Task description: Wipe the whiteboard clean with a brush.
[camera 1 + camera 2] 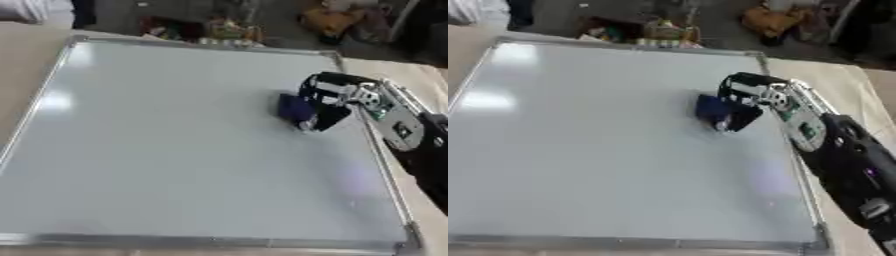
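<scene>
A large, flat white whiteboard with a thin silver metal frame is laid across the table and fills most of both views. A small dark blue block-shaped brush is pressed on the board's right-centre area, just inside the right frame rail and nearer the far edge than the near one. It is held by the robot's black and silver right hand, whose fingers are curled over the brush from above and from the right side. The left hand is seen in neither view.

The brush is judged to be light and fairly stiff in its body, with a softer wiping face underneath; it is best taken across its upper body, as it is now, so that the face stays flat on the board. The board surface looks glossy and slippery, so an easy glide is expected.

No marks can be made out on the board. Wide open room is left toward the left and the near edge. The raised frame on the right is close to the hand and could catch the brush.
</scene>
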Controlling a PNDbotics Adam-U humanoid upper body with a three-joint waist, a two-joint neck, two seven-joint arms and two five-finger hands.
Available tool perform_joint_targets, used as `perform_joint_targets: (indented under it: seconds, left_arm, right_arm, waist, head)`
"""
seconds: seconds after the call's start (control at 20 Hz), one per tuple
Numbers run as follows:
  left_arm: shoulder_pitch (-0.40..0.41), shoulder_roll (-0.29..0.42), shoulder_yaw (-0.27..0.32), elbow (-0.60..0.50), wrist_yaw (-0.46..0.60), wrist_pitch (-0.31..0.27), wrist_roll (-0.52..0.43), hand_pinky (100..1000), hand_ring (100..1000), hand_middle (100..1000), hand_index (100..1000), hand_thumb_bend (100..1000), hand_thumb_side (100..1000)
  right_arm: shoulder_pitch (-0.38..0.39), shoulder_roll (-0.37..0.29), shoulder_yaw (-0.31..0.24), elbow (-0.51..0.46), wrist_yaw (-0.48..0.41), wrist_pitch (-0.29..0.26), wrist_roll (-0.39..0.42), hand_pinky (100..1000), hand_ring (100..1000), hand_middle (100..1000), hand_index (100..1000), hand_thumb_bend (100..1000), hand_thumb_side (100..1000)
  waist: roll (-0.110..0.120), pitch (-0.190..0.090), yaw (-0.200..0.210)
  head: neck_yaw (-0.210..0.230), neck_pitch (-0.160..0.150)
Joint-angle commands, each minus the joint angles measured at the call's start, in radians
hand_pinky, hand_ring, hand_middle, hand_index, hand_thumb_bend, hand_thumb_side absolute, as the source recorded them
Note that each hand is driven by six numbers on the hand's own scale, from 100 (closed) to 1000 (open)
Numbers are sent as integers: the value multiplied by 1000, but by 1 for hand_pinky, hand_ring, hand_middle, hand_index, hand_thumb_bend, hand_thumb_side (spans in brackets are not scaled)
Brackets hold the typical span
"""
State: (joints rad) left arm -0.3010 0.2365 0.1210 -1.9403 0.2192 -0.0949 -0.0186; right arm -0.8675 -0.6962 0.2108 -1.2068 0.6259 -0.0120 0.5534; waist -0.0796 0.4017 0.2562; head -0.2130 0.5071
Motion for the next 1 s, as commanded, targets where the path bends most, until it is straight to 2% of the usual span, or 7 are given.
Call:
perform_joint_targets:
  seconds: [0.05, 0.35, 0.65, 0.75, 0.8, 1.0]
  left_arm:
    - [-11, 16, -2, -17, 2, 2, -2, 508, 370, 460, 472, 212, 875]
    - [-11, 17, -2, -17, 2, 3, -3, 509, 370, 461, 473, 211, 877]
    - [-11, 17, -2, -17, 3, 3, -4, 510, 370, 461, 473, 210, 878]
    - [-10, 16, -2, -17, 3, 4, -5, 510, 371, 461, 473, 209, 879]
    - [-10, 16, -2, -17, 2, 4, -6, 510, 371, 461, 473, 209, 879]
    - [-11, 17, -2, -17, 2, 4, -7, 511, 371, 462, 473, 208, 880]
  right_arm:
    - [-12, -22, -6, -13, -8, 2, -14, 692, 832, 648, 121, 179, 238]
    - [-13, -24, -5, -10, -8, 4, -20, 681, 826, 603, 117, 127, 231]
    - [-12, -24, -7, -5, -6, 6, -20, 672, 821, 544, 121, 118, 235]
    - [-12, -24, -7, -3, -5, 7, -21, 672, 823, 549, 122, 119, 236]
    - [-12, -24, -6, -2, -4, 7, -22, 673, 825, 562, 122, 120, 234]
    - [-11, -23, -6, -1, -14, 5, -11, 685, 843, 734, 120, 156, 226]
  waist:
    - [3, -17, 0]
    - [3, -18, -1]
    - [3, -18, 0]
    - [2, -18, 0]
    - [2, -17, 0]
    - [1, -16, 0]
  head:
    - [1, -12]
    - [2, -14]
    - [1, -15]
    - [2, -16]
    - [2, -16]
    - [2, -15]
